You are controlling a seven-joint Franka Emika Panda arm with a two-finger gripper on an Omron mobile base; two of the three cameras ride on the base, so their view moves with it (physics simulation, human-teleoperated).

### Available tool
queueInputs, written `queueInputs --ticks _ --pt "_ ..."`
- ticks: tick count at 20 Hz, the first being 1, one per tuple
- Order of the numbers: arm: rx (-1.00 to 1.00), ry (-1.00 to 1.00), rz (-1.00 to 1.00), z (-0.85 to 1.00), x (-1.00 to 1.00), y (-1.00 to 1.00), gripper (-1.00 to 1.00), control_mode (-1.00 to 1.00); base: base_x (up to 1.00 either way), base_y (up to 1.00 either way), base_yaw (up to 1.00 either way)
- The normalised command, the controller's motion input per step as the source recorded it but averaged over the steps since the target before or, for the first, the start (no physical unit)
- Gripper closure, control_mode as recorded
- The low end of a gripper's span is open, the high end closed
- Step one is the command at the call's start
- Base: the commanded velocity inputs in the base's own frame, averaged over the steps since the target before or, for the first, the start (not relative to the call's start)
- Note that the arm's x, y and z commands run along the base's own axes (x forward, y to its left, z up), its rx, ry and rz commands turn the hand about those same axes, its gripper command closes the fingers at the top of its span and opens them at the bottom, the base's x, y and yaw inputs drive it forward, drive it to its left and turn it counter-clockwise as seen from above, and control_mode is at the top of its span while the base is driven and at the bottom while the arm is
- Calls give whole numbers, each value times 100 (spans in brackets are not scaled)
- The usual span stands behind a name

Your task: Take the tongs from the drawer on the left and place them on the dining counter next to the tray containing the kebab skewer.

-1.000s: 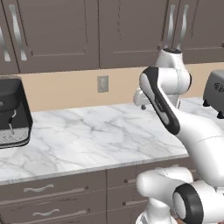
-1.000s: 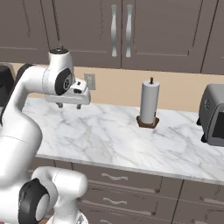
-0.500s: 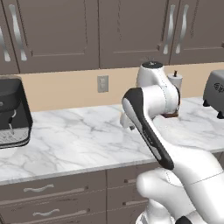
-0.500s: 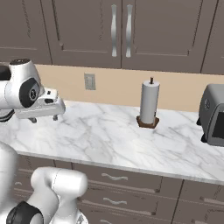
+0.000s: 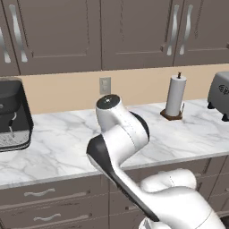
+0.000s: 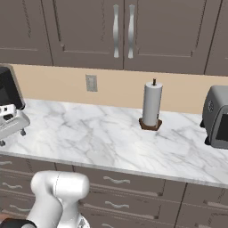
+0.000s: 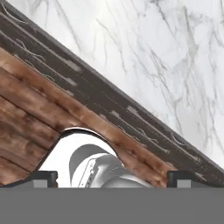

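Note:
My gripper [image 7: 113, 177] is open, its two dark fingertips [image 7: 43, 177] wide apart with nothing between them. It looks down over the edge of a marble worktop [image 7: 166, 57] at a band of shut grey-brown drawer fronts [image 7: 87, 96] and the wooden floor. My white hand [image 6: 11, 121] hangs in front of the worktop's front edge, well short of the coffee machine. A wide shallow drawer [image 5: 40, 193] with a wavy silver handle sits shut under the worktop at the left. The tongs are hidden. The dining counter, the tray and the kebab skewer are out of view.
A black coffee machine [image 5: 13, 114] stands at the worktop's left end. A paper towel holder [image 5: 175, 96] and a grey toaster [image 6: 216, 116] stand to the right. Wall cabinets [image 5: 134, 31] hang above, and more drawer fronts [image 6: 116, 180] run below.
The arm has swung to the left, carrying the hand from over the worktop to in front of its front edge. The things on the worktop have not moved.

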Motion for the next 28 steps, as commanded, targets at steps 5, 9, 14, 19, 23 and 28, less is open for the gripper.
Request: queueInputs --ticks 5,9,14,19,23,28 --pt "-23 0 42 -44 -47 100 -100 -100 0 0 0" --pt "-17 0 52 -61 -29 100 -100 -100 0 0 0" --pt "-3 0 60 -75 -16 100 -100 -100 0 0 0" --pt "-2 0 59 -67 0 91 -100 -100 0 0 0" --pt "-5 -16 44 -36 7 49 -100 -100 0 0 0" --pt "-5 -5 3 -10 3 1 -100 -100 0 0 0"
